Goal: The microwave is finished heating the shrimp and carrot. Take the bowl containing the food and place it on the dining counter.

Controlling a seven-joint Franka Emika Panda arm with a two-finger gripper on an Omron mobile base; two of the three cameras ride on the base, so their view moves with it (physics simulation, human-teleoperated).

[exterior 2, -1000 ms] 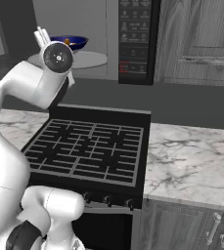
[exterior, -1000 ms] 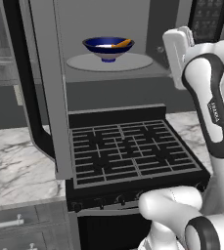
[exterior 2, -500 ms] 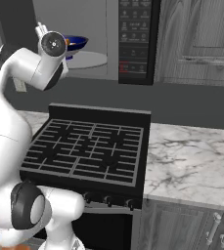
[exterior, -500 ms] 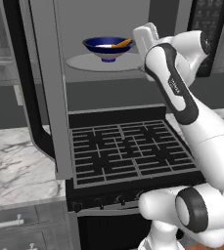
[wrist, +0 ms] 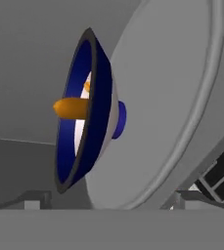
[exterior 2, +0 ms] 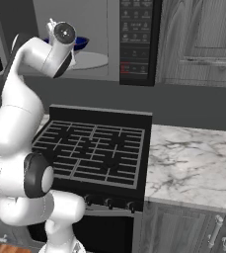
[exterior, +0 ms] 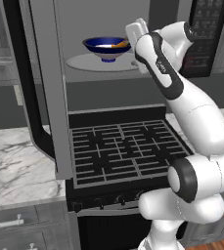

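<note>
The microwave [exterior: 108, 29] stands open, its dark door [exterior: 45, 97] swung out to the left. The blue bowl [exterior: 106, 48] sits on the pale turntable [exterior: 84, 62] inside. The orange carrot [wrist: 70, 107] sticks out over the bowl's rim, and a small orange bit that may be the shrimp [wrist: 87, 86] shows beside it. My gripper [exterior: 133, 39] hangs just right of the bowl, at rim height. In the hand view the gripper [wrist: 111, 202] is open and empty, short of the bowl [wrist: 96, 122], with a fingertip [wrist: 35, 199] low on each side. The dining counter is out of view.
A black grated stove [exterior: 123, 151] lies below the microwave, with narrow marble tops [exterior 2: 193, 163] on either side. The microwave's black button panel [exterior 2: 135, 39] is to the right of the cavity. Grey cabinets [exterior 2: 203, 34] hang beyond it.
The arm has swung left from the right side of the microwave into its opening, bringing the hand up beside the bowl. The jaws stayed open; the bowl has not moved.
</note>
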